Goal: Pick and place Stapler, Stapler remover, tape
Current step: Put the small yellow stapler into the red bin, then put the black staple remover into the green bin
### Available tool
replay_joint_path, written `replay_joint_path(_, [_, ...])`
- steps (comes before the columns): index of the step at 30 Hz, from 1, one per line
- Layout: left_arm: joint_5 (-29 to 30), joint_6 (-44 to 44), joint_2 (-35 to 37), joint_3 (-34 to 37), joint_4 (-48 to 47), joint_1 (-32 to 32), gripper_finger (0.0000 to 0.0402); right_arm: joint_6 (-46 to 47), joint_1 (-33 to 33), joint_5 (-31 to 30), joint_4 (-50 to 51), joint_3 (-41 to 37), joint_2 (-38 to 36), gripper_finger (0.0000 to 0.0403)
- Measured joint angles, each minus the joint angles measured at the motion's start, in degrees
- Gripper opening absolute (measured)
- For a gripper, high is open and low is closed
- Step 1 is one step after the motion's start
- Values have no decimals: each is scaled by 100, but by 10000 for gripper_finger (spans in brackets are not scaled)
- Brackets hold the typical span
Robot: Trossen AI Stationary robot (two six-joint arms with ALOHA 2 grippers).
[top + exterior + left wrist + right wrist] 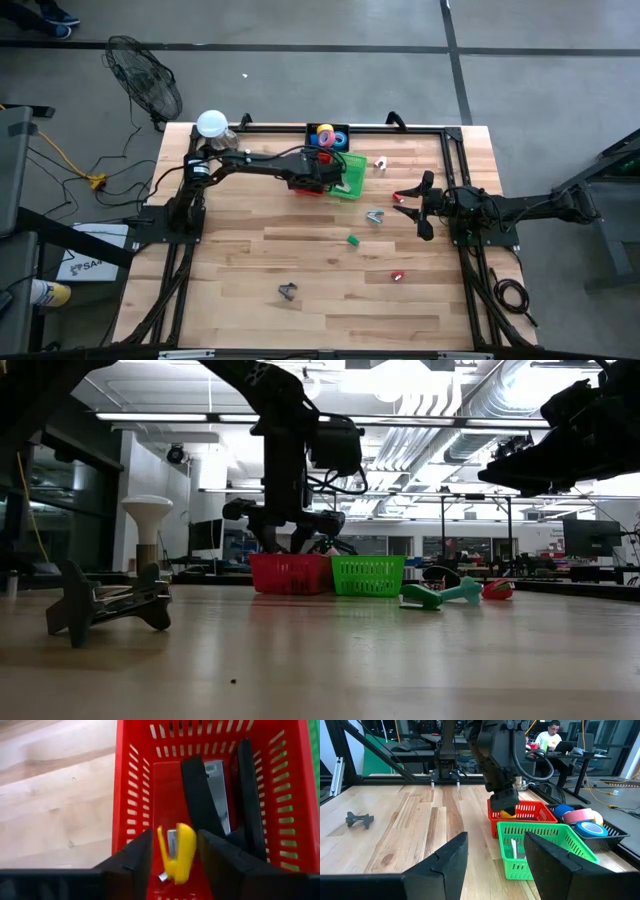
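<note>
Left gripper (175, 855) over red basket (131, 795), fingers parted, letting go small yellow stapler (177, 851). Black staplers (200, 795) already inside. Tape rolls (582, 820) in black tray. Several small pieces (353, 239) left on table (250, 250). Right gripper (495, 855) waits, fingers apart, empty.

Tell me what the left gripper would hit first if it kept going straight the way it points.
Probably the small yellow stapler between the open jaws of the left gripper, then the red basket floor beneath it; depth is hard to judge.
</note>
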State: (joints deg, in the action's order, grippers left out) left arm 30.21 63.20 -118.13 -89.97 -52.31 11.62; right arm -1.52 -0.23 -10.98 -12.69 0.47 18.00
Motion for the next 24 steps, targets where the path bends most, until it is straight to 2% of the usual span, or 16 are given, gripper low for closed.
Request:
replay_joint_path(6, [-60,0,22,0,-12,-2,202,0,2,0,0,0,0,185])
replay_joint_path(13, [-160,-1,265,-1,-258,-131,213,0,2,0,0,0,0,185])
replay_joint_path(20, [-144,-80,667,2,-676,-770,213,-1,1,0,-3,1,4,185])
replay_joint_path(24, [-440,-728,761,-2,-913,-1333,214,-2,1,0,-1,2,0,185])
